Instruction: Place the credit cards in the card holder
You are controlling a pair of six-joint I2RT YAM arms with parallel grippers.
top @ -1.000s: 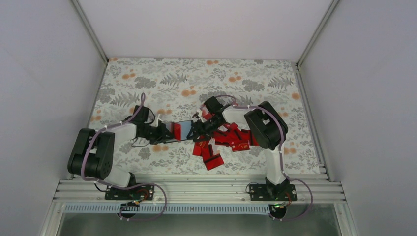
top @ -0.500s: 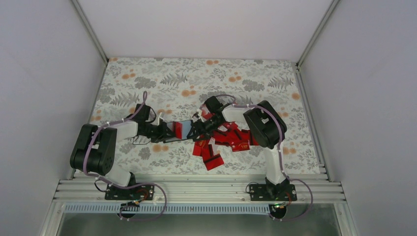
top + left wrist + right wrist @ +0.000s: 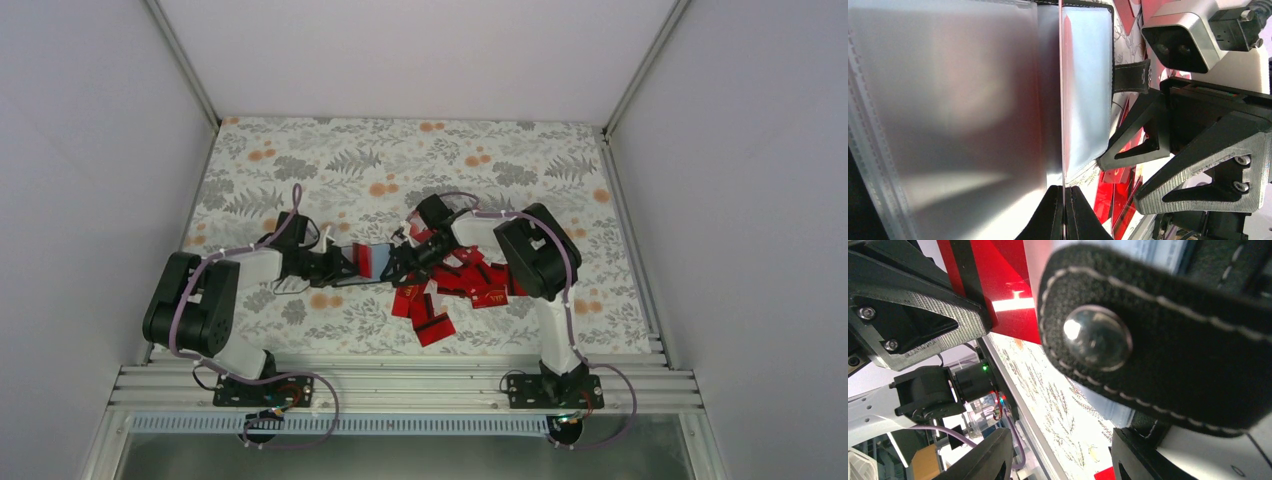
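1. In the left wrist view the card holder [image 3: 948, 100] fills most of the frame. Its grey, clear pockets are cut off at the top and left, so its whole outline is not seen.
2. In the right wrist view the snap tab [image 3: 1158, 360] and its metal stud [image 3: 1097, 336] loom close and blurred, hiding most of the holder behind them.
3. From above, the two arms meet at the middle of the table [image 3: 400, 160], and the fingertips are too small to make out.
4. The left gripper [image 3: 1064, 212] has its fingertips pressed together on a red card over the opened holder.
5. The right gripper [image 3: 1058, 447] has its fingers spread apart with nothing seen between them. The snap tab hangs just in front of them, on the holder's far side from the left gripper.
6. One red card [image 3: 362, 261] shows at the holder, between the two grippers.
7. The other credit cards [image 3: 455, 290] lie in a loose heap on the table to the holder's right, partly under the right arm.
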